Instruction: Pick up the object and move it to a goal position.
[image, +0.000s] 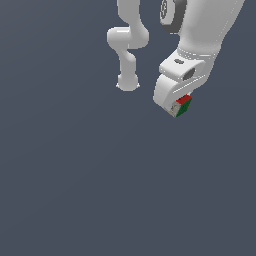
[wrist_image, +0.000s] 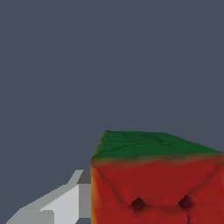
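The small cube (image: 182, 106) with red, green and whitish-grey faces sits at the tip of the white arm's hand, in the upper right of the exterior view. It looks lifted above the dark grey floor. The gripper (image: 179, 107) is shut on the cube; the hand hides the fingers in this view. In the wrist view the cube (wrist_image: 157, 179) fills the near corner, showing a red face and a green face. One light grey finger (wrist_image: 65, 203) presses against its side. The other finger is out of frame.
The white arm's base and lower links (image: 128, 50) stand at the back of the exterior view. A plain dark grey floor (image: 100, 190) spreads below and around the hand.
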